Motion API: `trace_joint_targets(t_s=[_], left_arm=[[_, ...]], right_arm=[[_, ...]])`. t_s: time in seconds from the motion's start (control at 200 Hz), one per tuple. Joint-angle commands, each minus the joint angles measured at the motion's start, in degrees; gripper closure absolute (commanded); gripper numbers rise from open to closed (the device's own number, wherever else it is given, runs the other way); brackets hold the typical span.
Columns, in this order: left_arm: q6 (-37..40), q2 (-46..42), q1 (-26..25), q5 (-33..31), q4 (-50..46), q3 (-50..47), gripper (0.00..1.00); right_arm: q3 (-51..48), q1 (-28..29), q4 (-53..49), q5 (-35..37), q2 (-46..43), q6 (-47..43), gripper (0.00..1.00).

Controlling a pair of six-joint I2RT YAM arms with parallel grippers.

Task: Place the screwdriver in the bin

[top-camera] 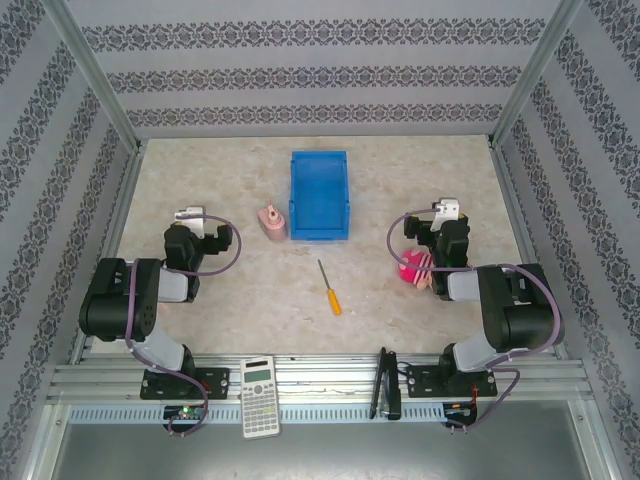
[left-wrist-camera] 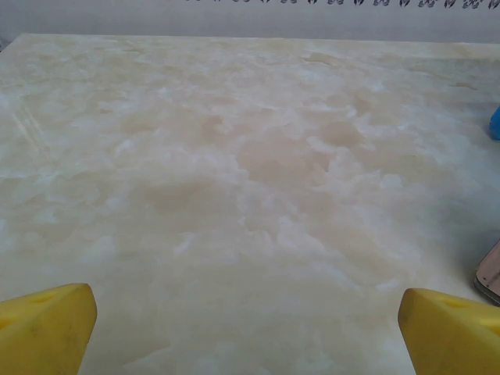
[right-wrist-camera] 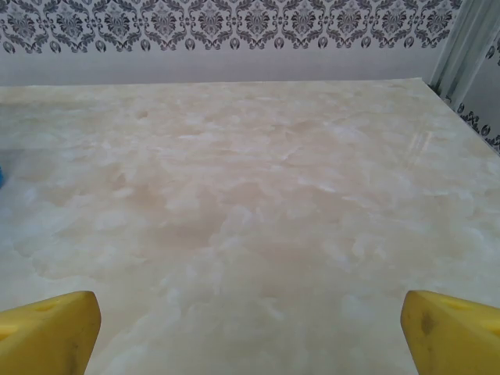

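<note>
The screwdriver (top-camera: 329, 288) lies flat on the marble table between the two arms, its orange-yellow handle toward me and its thin dark shaft pointing to the bin. The blue bin (top-camera: 319, 190) stands empty at the back centre; a sliver of it shows at the right edge of the left wrist view (left-wrist-camera: 495, 123). My left gripper (top-camera: 190, 217) rests low at the left, well away from the screwdriver. Its yellow fingers (left-wrist-camera: 47, 328) stand wide apart over bare table, so the gripper (left-wrist-camera: 246, 332) is open. My right gripper (top-camera: 445, 212) sits at the right, likewise open (right-wrist-camera: 250, 336), with nothing between its fingers (right-wrist-camera: 453, 332).
A small pink bottle (top-camera: 272, 222) stands just left of the bin. A pink striped object (top-camera: 413, 267) lies against the right arm. A calculator (top-camera: 260, 395) and a long black tool (top-camera: 383, 383) rest on the front rail. Patterned walls enclose the table.
</note>
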Motion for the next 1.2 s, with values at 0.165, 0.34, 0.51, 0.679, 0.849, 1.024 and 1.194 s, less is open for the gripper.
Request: trace_joint_targets(t_s=[0.165,0.34,0.51,0.679,0.849,1.024,1.194], left_arm=[[1.06,-0.95,-0.43,0.73,-0.84,0.52,0.01],[1.03,-0.93,-0.43,0.73,-0.78,0.52,0.01],[1.08,-0.95,-0.43,0.73,-0.82,0.52,0.01],[1.03,-0.95,-0.43,0.73,-0.79,0.52,0.01],[1.19,-0.8,-0.43,1.18,-0.92,0.61,0.01],[1.33,-0.85,-0.43,1.36,-0.96,0.61,0.01],[1.34,-0.87,-0.43,1.4,-0.95,0.61,0.01]], right_arm=[[-0.58,-0.22,2.3,-1.59,0.52,-1.38,0.02],[-0.49,-0.35,2.12,-1.83,0.48,-1.18,0.02],[-0.49,-0.31,2.17,-1.74,0.54,-1.23,0.02],[-0.58,-0.35,2.3,-1.96,0.5,-1.36,0.02],[-0.58,-0.32,2.3,-1.92,0.49,-1.36,0.02],[-0.58,-0.31,2.3,-1.89,0.44,-1.32,0.02],[-0.43,-0.46,2.06,-1.34,0.54,-0.83,0.02]])
